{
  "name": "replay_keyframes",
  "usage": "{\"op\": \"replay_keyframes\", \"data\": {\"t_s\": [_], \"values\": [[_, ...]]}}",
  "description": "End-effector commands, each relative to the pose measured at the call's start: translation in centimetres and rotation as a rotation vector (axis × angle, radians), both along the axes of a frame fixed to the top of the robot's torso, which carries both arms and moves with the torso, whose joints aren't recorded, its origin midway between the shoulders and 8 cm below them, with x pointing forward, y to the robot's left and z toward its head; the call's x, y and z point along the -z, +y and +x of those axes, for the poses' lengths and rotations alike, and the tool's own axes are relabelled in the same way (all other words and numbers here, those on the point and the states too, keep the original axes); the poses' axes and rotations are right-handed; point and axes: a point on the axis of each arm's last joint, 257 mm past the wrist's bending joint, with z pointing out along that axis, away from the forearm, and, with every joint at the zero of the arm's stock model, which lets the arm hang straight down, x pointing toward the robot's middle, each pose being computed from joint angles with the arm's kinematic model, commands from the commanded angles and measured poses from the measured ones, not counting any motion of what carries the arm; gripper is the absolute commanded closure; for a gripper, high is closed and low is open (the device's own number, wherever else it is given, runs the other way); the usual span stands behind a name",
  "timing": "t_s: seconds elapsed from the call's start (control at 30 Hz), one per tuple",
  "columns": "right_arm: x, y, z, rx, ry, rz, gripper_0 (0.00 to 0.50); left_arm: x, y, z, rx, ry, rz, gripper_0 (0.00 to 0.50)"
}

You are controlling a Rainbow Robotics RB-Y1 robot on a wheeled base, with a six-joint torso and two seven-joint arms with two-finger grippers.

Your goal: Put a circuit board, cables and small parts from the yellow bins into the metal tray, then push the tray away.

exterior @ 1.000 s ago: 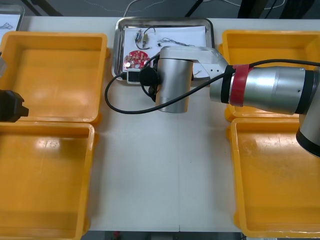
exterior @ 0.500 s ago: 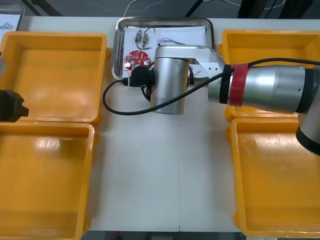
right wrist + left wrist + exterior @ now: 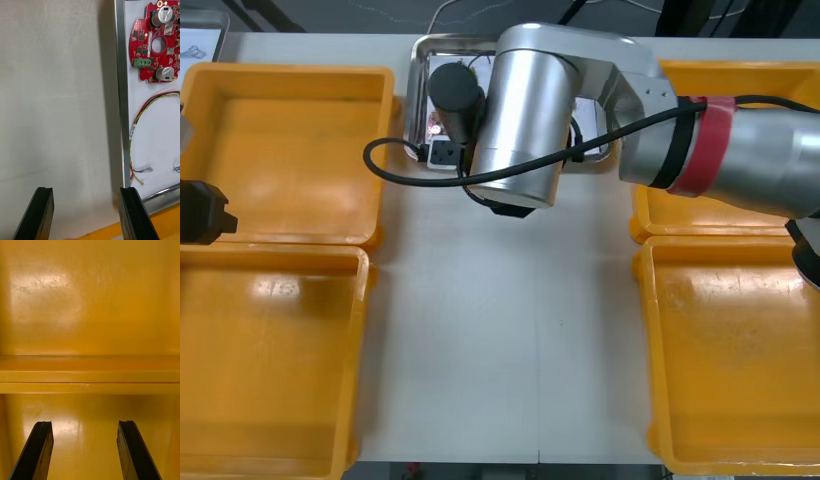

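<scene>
- The right gripper (image 3: 85, 189) is released and nothing is held. One finger is lined up with the near rim of the metal tray (image 3: 120, 93); the other stands over bare worktop (image 3: 56, 93).
- The circuit board (image 3: 155, 41) and the red and yellow cable (image 3: 150, 108) are found inside the tray, on its white lining.
- Hazard: if the finger is lowered onto the rim instead of against it, the tray may be tipped or overridden and its contents scattered.
- Hazard: contact appears to be made towards the tray's right corner, so the tray may be turned rather than pushed straight.
- Clearance, far: the tray's far rim lies near the worktop's far edge. Little travel is judged available, and an overlong push could carry the tray off.
- Clearance, sides: the tray is flanked by the far left yellow bin (image 3: 290, 72) and the far right yellow bin (image 3: 740, 68), both just beside it.
- Clearance, near: open worktop is available between the bins.
- The left gripper (image 3: 84, 422) is released and parked over the left bins.
</scene>
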Motion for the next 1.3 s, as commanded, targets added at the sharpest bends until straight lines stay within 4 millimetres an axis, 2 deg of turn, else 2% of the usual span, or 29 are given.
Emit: {"op": "replay_keyframes", "data": {"t_s": [0.03, 0.3, 0.47, 0.77, 1.0, 1.3], "values": [[-2.1, -3.2, -1.6, 0.105, 0.020, 0.115, 0.000, -0.2, 1.5, -0.7, 0.009, 0.008, 0.042, 0.000], [-2.9, -9.1, -5.4, 0.295, 0.078, 0.229, 0.000, -0.2, 1.5, -0.7, 0.009, 0.008, 0.042, 0.000], [-3.7, -14.1, -7.9, 0.446, 0.121, 0.312, 0.000, -0.2, 1.5, -0.7, 0.009, 0.008, 0.042, 0.000], [-4.3, -21.6, -11.4, 0.708, 0.202, 0.441, 0.000, -0.2, 1.5, -0.7, 0.009, 0.008, 0.042, 0.000], [-4.3, -26.8, -13.1, 0.861, 0.239, 0.546, 0.000, -0.2, 1.5, -0.7, 0.009, 0.008, 0.042, 0.000], [-3.8, -32.1, -14.2, 1.012, 0.213, 0.632, 0.000, -0.2, 1.5, -0.7, 0.009, 0.008, 0.042, 0.000]]}}
